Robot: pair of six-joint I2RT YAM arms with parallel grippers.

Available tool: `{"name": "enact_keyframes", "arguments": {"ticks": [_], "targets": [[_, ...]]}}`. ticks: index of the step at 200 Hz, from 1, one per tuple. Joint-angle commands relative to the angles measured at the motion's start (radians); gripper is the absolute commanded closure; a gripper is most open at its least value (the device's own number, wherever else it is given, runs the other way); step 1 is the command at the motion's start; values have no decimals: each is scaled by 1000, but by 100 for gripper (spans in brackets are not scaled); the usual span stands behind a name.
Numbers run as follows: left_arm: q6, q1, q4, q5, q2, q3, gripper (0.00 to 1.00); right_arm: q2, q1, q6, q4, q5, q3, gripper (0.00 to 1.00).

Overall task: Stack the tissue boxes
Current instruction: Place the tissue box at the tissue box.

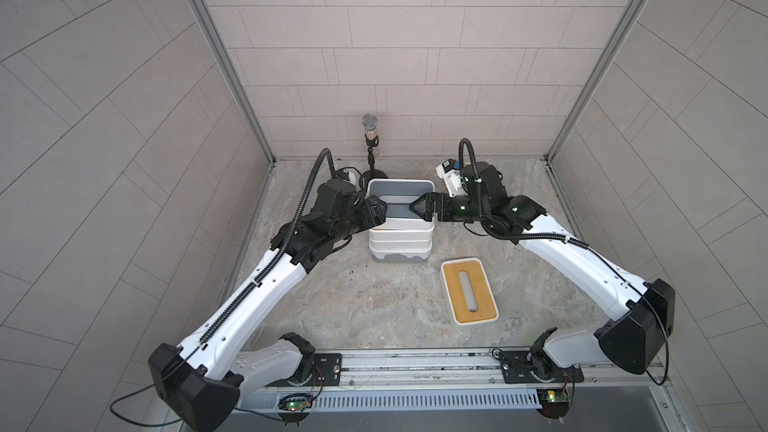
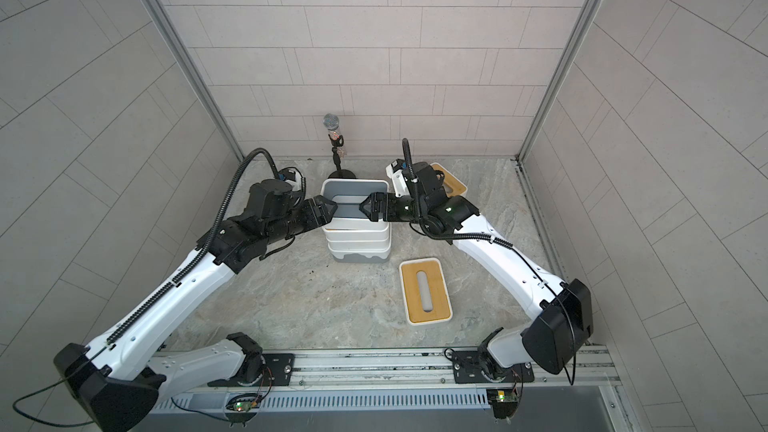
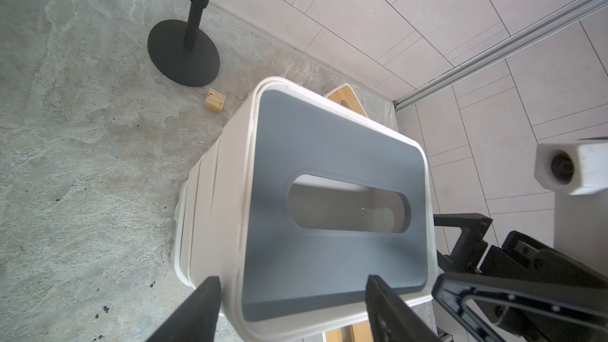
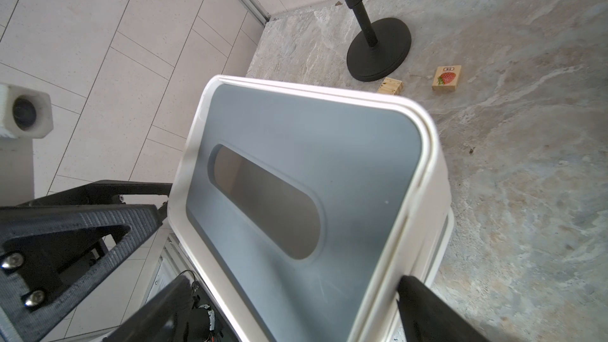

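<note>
While the grey-lidded box [image 1: 399, 196] atop the stack [image 1: 401, 245] is flanked | left gripper [image 1: 382, 211] half-spread, grip cannot be told | right gripper [image 1: 414, 208] spread wide

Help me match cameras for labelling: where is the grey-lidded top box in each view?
In a top view: grey-lidded top box, centre, atop the stack.
In a top view: box, centre.
Left wrist: box, centre to bottom edge.
Right wrist: box, centre to bottom edge.
Shared landmark: black stand base.

Soft, even light; faint shadows under the left claw [image 1: 384, 211]. Wall seams [image 1: 104, 89] bow at both top views' edges. Wrist views blur the fingers [image 3: 194, 314]; the box [image 4: 312, 92] rim glares.
</note>
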Motion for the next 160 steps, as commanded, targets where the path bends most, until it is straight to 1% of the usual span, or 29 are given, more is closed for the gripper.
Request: {"name": "enact_keyframes", "arguments": {"ticks": [1, 25, 61, 113, 160], "targets": [[-5, 3, -5, 0, -19, -10, 25, 11, 8, -7, 14, -17, 16, 1], [-3, 2, -10, -3, -20, -14, 25, 2, 10, -20, -2, 1, 17, 1], [-3, 1, 5, 33, -15, -14, 25, -4, 8, -38, -31, 28, 31, 1], [1, 0, 5, 47, -7, -11, 25, -27, 7, -44, -46, 45, 24, 1], [7, -1, -9, -2, -21, -11, 25, -33, 7, -41, -47, 34, 17, 1]]}}
